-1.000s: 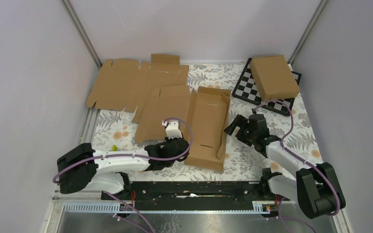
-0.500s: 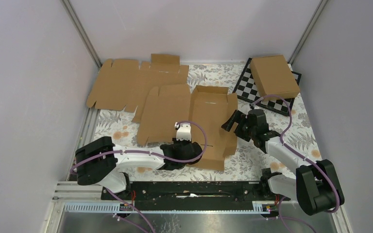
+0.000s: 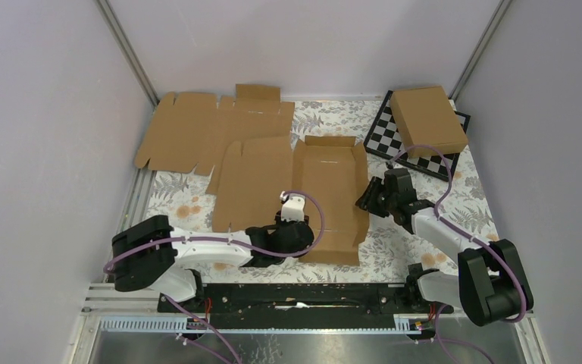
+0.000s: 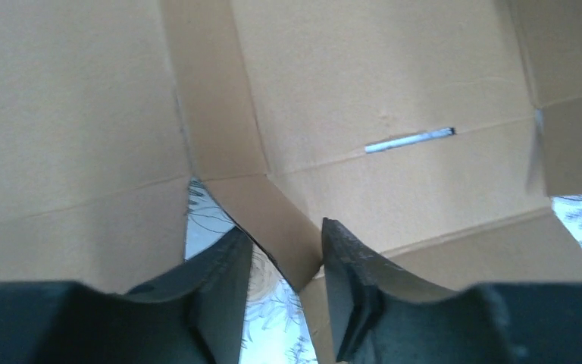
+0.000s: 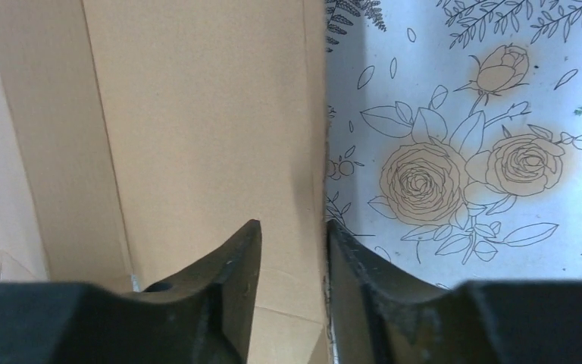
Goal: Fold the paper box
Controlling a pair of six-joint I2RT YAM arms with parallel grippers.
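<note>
Tab [image 4: 279, 218] (overhead-hidden), perhaps within left end effector [image 4: 284, 230]

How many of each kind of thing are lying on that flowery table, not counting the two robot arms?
flat cardboard sheet: 1
partly folded paper box: 1
closed cardboard box: 1
chessboard: 1
small yellow-and-blue thing: 1
Total: 5

We see bare floral cloth [image 3: 479, 193] right of the paper box [image 3: 326, 189], with room to pass. The flat cardboard sheet [image 3: 197, 129] covers the far left. The chessboard [image 3: 383, 140] carrying the closed box [image 3: 428, 120] blocks the far right corner.
</note>
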